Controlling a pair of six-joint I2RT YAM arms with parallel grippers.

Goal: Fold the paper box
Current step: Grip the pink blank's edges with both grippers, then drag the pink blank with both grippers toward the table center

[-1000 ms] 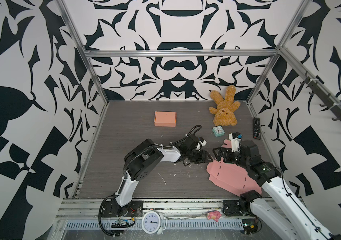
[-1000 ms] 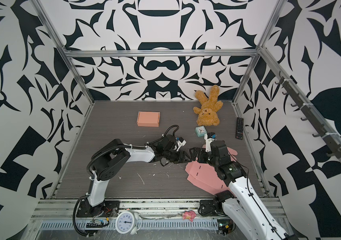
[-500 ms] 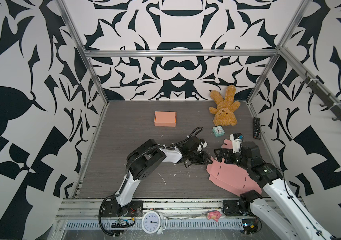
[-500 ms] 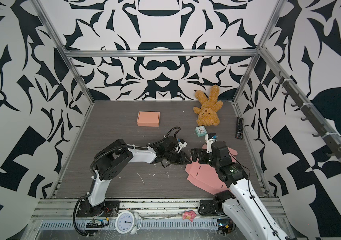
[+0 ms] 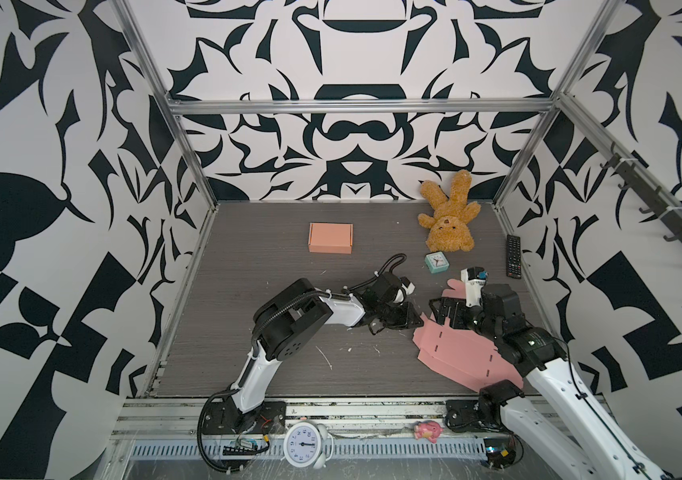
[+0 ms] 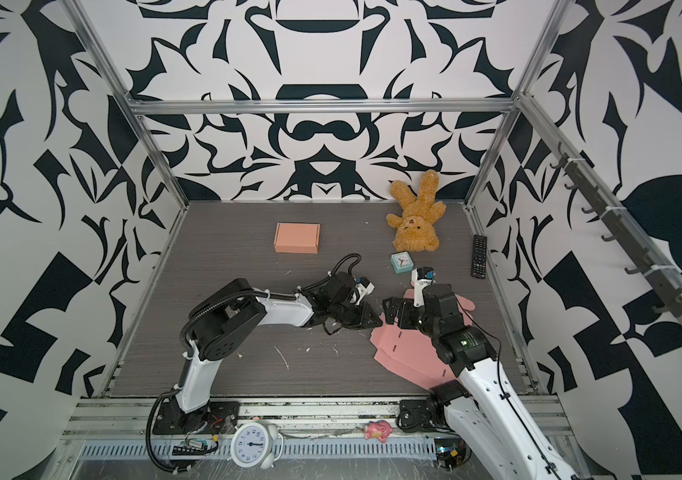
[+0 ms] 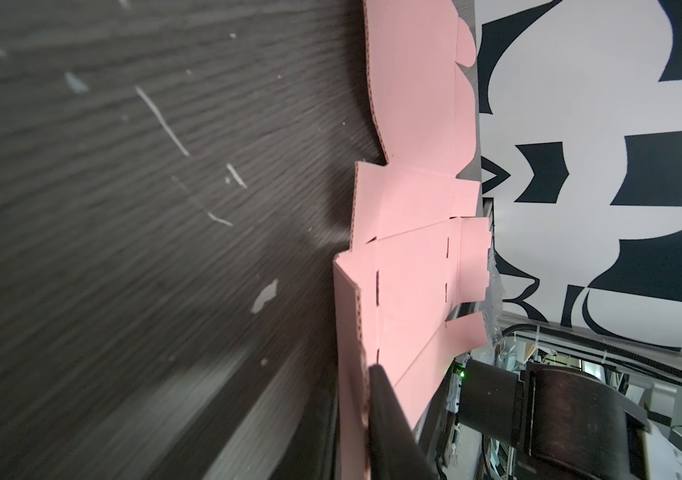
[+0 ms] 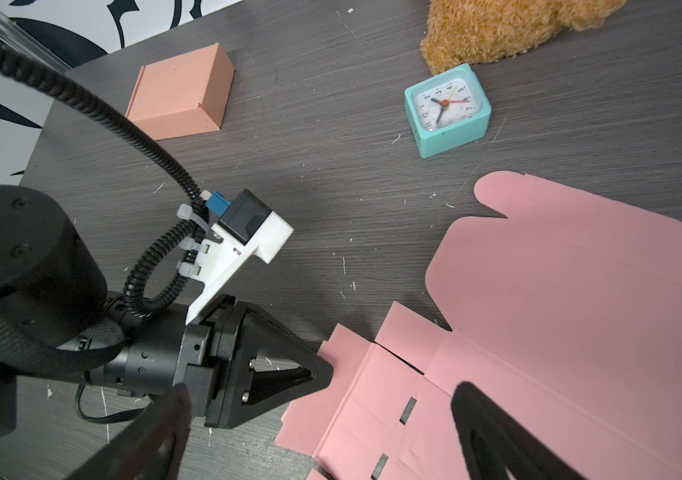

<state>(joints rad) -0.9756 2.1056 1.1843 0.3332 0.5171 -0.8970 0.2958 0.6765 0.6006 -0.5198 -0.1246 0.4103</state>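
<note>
The paper box is a flat pink cardboard blank [image 5: 455, 353] [image 6: 410, 353] lying on the dark table at the front right. My left gripper [image 5: 416, 322] [image 6: 374, 322] reaches in low from the left. In the left wrist view it [image 7: 362, 370] is closing on the blank's near edge flap [image 7: 414, 257], which stands between its dark fingers. The right wrist view shows that gripper's tip [image 8: 322, 370] on the blank's flap [image 8: 559, 311]. My right gripper [image 5: 445, 311] [image 6: 397, 311] [image 8: 322, 388] hangs open well above the blank's far left part, with nothing held.
A finished salmon box [image 5: 330, 237] sits at the back middle. A teddy bear [image 5: 449, 216], a teal clock [image 5: 436, 263] and a black remote [image 5: 513, 255] lie at the back right. A white alarm clock [image 5: 306, 444] and a pink toy [image 5: 426, 430] rest on the front rail.
My left gripper has stayed at the blank's edge and is closing on the flap. The right arm has barely moved and stays open.
</note>
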